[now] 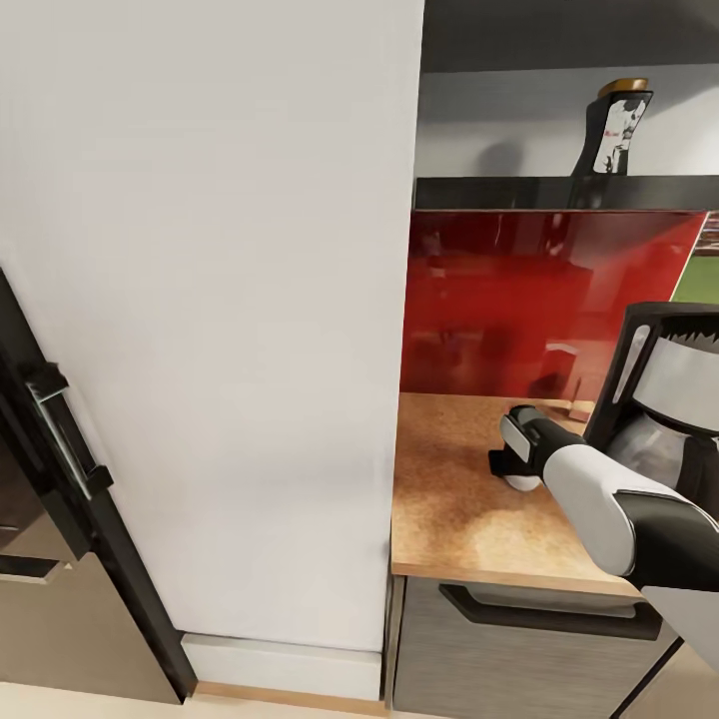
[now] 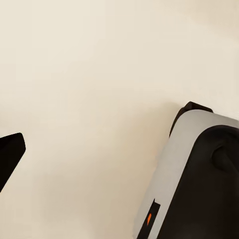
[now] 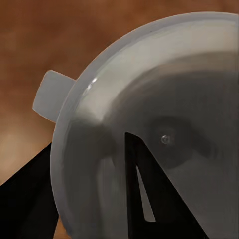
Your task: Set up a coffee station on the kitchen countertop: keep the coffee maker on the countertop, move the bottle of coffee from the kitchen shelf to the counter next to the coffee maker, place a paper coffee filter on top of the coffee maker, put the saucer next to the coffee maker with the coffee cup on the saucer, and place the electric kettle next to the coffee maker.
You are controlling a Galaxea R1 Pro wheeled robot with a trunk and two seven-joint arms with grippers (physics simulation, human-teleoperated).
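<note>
Right up close in the right wrist view is the small plain white coffee cup (image 3: 164, 129), smooth and round with a stubby handle, and the right gripper (image 3: 87, 191) has one black finger (image 3: 149, 199) inside the rim and the other outside, straddling the wall; can't tell if it's actually pinching. The cup sits on the speckled tan wood-grain kitchen countertop (image 1: 449, 499), just left of the tall black-and-white coffee maker (image 1: 664, 384). The dark gold-capped bottle of coffee (image 1: 617, 130) stands on the glossy black kitchen shelf (image 1: 519, 192).
</note>
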